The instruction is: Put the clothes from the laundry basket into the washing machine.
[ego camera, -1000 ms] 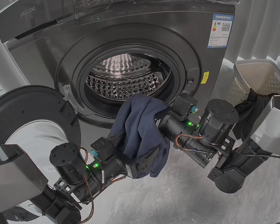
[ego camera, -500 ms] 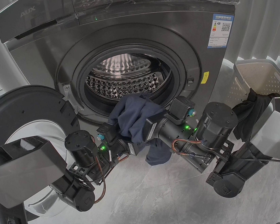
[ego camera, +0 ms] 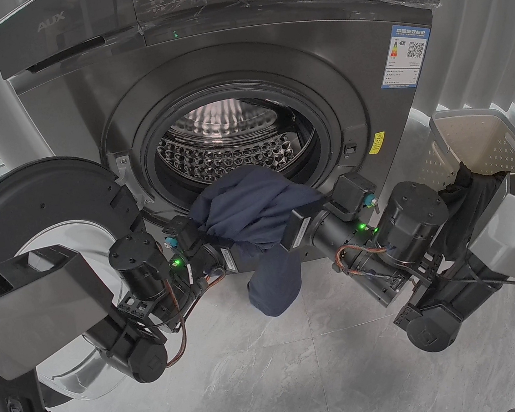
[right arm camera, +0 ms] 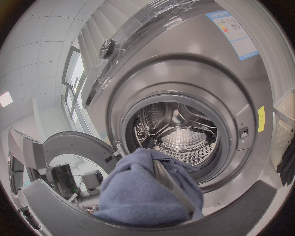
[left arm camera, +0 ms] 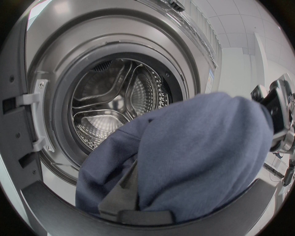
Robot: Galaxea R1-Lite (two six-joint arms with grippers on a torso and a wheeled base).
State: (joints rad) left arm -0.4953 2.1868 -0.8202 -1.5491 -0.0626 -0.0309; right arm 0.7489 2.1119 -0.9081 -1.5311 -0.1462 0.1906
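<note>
Navy sweatshirt (ego camera: 257,206) sits bunched right at the lower lip of the washing machine's (ego camera: 353,76) open port, one end dangling toward the floor, not yet inside the drum (ego camera: 222,132). Left gripper (left arm camera: 132,196) and right gripper (right arm camera: 172,184) each clamp a fold of it. Off to the right, the laundry basket (ego camera: 482,140) has dark clothes (ego camera: 459,200) spilling over its rim.

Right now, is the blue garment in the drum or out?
Out. The blue garment is in front of the drum, one end hanging toward the floor; the drum looks empty.
</note>
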